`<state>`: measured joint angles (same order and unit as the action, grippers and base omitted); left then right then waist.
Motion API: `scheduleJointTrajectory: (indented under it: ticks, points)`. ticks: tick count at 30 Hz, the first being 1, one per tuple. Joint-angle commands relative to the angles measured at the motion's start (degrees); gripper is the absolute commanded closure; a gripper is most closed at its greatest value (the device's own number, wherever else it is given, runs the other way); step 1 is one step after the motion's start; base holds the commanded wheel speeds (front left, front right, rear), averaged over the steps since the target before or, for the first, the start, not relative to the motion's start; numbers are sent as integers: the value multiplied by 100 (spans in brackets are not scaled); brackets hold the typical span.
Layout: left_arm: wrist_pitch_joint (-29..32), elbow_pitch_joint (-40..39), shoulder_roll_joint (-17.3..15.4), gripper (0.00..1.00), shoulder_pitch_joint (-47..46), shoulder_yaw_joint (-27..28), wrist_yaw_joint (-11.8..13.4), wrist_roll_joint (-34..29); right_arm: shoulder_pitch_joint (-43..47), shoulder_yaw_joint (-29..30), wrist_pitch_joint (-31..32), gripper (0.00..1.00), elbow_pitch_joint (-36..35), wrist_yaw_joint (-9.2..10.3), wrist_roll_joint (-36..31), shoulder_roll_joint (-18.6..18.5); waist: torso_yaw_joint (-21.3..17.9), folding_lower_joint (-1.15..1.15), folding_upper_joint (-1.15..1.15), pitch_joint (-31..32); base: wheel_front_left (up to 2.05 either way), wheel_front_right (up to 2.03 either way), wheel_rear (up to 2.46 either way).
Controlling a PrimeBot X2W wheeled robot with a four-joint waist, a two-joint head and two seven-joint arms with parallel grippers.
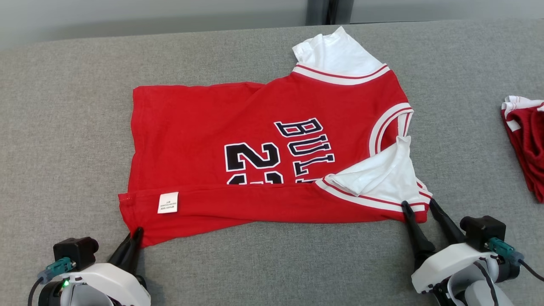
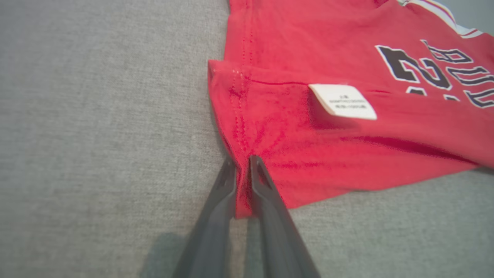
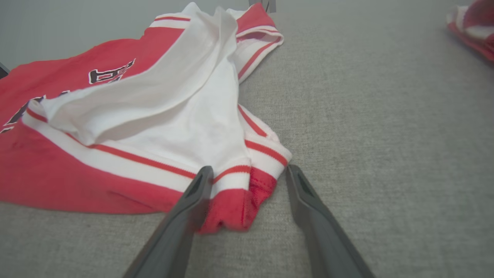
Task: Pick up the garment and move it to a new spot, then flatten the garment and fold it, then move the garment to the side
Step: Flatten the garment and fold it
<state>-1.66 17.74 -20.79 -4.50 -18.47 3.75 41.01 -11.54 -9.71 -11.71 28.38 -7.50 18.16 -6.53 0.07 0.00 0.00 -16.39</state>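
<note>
The garment [image 1: 263, 140] is a red jersey with white sleeves and black lettering. It lies spread on the grey surface, its near long edge folded over and showing a white label [image 1: 168, 202]. My left gripper [image 1: 137, 233] is at the near left hem corner; in the left wrist view its fingers [image 2: 242, 162] are shut on the red hem [image 2: 308, 146]. My right gripper [image 1: 420, 206] is at the near right corner by the white sleeve. In the right wrist view it [image 3: 249, 172] stands open, with the jersey's red corner [image 3: 231, 208] between its fingers.
A second red and white garment [image 1: 527, 140] lies bunched at the right edge of the grey padded table [image 1: 63, 127]. A dark post [image 1: 323, 12] stands behind the table's far edge. Bare grey surface lies left of, right of and in front of the jersey.
</note>
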Motion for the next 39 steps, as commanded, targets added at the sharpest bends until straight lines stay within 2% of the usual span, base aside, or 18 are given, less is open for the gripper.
scheduleJointTrajectory:
  ticks: [1,6,12,20,26,28,29,30,31,35,39]
  points:
    - [144,156,12,100,17,-102,-20,17,-23,-94,34,100,194,1,90,-15,-4,0,0,-19,0,0,0]
    - [248,80,-114,100,57,-152,-102,27,-35,-46,-81,100,242,15,318,-79,14,0,0,-15,0,0,0]
    - [533,-504,-429,100,290,-83,-54,110,355,255,-64,100,-345,15,453,-32,79,0,0,48,0,0,0]
    - [1213,-1687,-885,100,898,-8,248,293,1387,835,662,100,-1727,8,304,163,96,0,0,219,0,0,0]
    - [1497,-2149,-1046,100,1237,39,415,420,1977,1129,1133,100,-2485,8,210,286,61,0,0,183,0,0,0]
    - [1435,-2245,-996,100,1254,81,467,425,2095,1170,1280,100,-2605,8,202,320,44,0,0,164,0,0,0]
    - [1413,-2238,-971,44,1256,70,498,410,2105,1172,1325,100,-2656,8,205,327,39,0,0,155,0,0,0]
    - [1335,-2250,-906,0,1215,97,530,397,2092,1171,1349,61,-2685,8,201,333,32,0,0,149,0,0,0]
    - [1258,-2243,-823,0,1165,130,561,419,2071,1165,1358,0,-2698,7,199,338,27,0,0,152,0,0,0]
    - [831,-2207,-566,0,1009,303,674,443,1930,1240,1189,0,-2812,2,170,345,15,0,0,168,0,0,0]
    - [134,-2226,-329,0,771,578,770,293,1664,1453,801,0,-3061,1,21,344,22,0,0,206,0,0,0]
